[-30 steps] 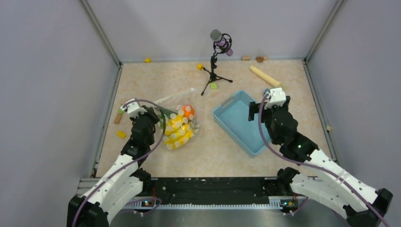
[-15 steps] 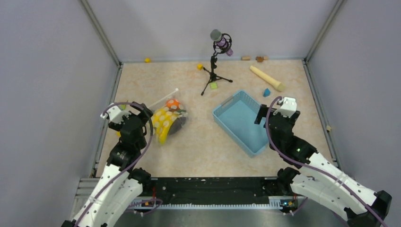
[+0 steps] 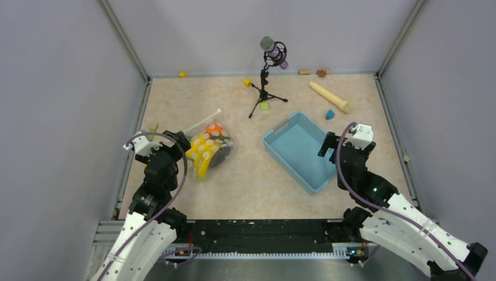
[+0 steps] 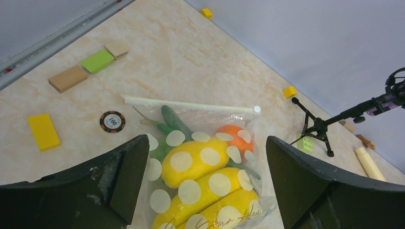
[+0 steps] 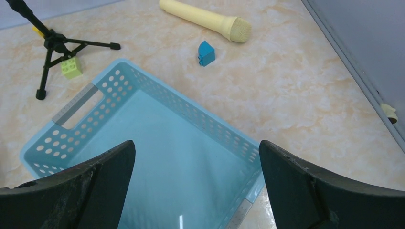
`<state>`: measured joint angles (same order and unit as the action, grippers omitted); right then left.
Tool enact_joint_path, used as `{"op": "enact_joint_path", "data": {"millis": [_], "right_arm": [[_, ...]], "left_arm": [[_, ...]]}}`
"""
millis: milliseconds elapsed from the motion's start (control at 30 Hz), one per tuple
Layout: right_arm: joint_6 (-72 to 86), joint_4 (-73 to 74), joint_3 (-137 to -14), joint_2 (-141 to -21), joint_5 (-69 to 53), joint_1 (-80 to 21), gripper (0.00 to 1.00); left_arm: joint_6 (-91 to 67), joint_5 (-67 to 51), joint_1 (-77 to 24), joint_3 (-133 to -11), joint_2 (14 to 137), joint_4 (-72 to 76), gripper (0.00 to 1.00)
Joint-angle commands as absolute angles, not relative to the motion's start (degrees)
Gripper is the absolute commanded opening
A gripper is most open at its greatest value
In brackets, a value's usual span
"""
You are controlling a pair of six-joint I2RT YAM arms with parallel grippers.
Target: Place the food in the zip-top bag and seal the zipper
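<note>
The zip-top bag (image 3: 209,147), clear with white dots, lies on the table left of centre. Through its plastic (image 4: 248,157) I see a yellow banana (image 4: 210,191), a yellow oval fruit (image 4: 191,162), an orange (image 4: 231,136) and a green cucumber (image 4: 174,119). The zipper (image 4: 191,104) is a whitish strip across the bag's far end; whether it is sealed does not show. My left gripper (image 4: 206,140) is open just short of the bag, holding nothing. My right gripper (image 5: 196,143) stands open above the light blue basket (image 5: 191,107), also holding nothing.
A microphone on a black tripod (image 3: 264,88) stands at the back. A pale yellow handheld microphone and a blue block (image 3: 330,114) lie behind the basket (image 3: 288,166). Left of the bag are a poker chip (image 4: 112,121), a yellow block (image 4: 44,131), a wooden block (image 4: 68,78) and a green block (image 4: 98,60).
The left gripper opened, let go of the bag and drew back toward its base. The bag shifted left and bunched up. The right gripper moved right and nearer.
</note>
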<state>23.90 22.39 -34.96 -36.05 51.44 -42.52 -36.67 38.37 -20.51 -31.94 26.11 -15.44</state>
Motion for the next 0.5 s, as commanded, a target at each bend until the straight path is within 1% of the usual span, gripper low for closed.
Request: {"op": "enact_joint_path", "data": {"millis": [0, 267, 467], "right_arm": [[25.31, 21.5, -36.02, -32.2, 52.76, -42.21, 0.99], [26.28, 22.54, -35.14, -26.76, 53.83, -42.19, 0.99], [26.1, 21.65, -34.55, -25.3, 52.88, -42.2, 0.99]], "left_arm": [[-35.6, 36.14, -20.31, -31.51, 27.88, -13.9, 0.97], [-34.38, 33.66, -20.31, -32.11, 31.45, -12.49, 0.97], [-33.83, 32.93, -20.34, -31.84, 31.22, -11.95, 0.97]]}}
